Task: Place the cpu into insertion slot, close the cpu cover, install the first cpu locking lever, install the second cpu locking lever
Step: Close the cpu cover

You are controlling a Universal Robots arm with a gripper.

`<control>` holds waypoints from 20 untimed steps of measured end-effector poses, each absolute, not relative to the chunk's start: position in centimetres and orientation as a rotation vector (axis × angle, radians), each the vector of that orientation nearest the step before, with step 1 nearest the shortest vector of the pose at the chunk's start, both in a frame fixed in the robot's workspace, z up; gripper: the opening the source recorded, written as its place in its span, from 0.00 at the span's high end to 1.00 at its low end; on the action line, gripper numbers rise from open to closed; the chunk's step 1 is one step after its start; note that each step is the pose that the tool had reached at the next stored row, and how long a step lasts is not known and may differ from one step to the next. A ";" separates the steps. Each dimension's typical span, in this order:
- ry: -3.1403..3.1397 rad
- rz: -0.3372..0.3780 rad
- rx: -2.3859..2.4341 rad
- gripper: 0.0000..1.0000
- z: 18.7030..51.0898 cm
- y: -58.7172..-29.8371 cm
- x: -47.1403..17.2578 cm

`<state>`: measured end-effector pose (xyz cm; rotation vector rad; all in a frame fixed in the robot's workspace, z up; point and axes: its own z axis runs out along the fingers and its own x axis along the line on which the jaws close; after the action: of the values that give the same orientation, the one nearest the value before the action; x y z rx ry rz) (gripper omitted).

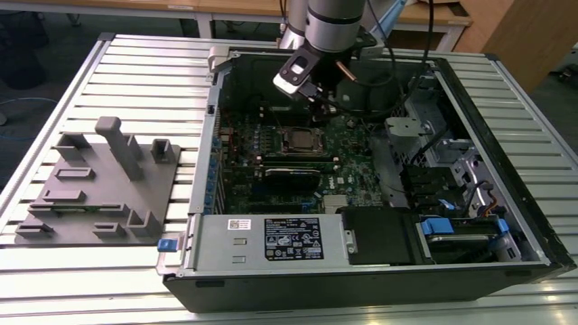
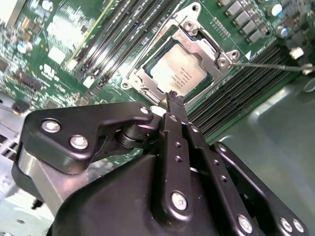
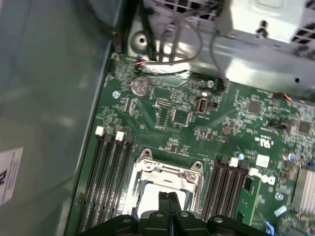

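Starting left, the open case on the counter holds the green board. Its insertion slot holds the cpu, with the cpu cover lying over it. Your jaws are clenched empty, and the gripper hangs just above the slot's edge. Judge the cpu light, stiff and fragile, so handle it by its edges only.

One cpu, one cpu cover, one computer case, one grey fixture.

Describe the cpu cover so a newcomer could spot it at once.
In the open computer case, look at the green circuit board, between the two banks of long black slots. The cpu cover is the silvery square frame lying flat there, its window showing the pale metal cpu; the neighbours are dark and narrow.
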<state>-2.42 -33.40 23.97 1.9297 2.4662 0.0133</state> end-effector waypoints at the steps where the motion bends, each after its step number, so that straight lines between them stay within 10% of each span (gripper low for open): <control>1: 2.485 0.014 1.905 0.90 24.0 -33.4 -2.4; 20: 2.775 0.015 1.454 0.90 23.9 -33.4 -2.4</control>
<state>-2.42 -33.41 23.87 1.4539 2.7751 0.0152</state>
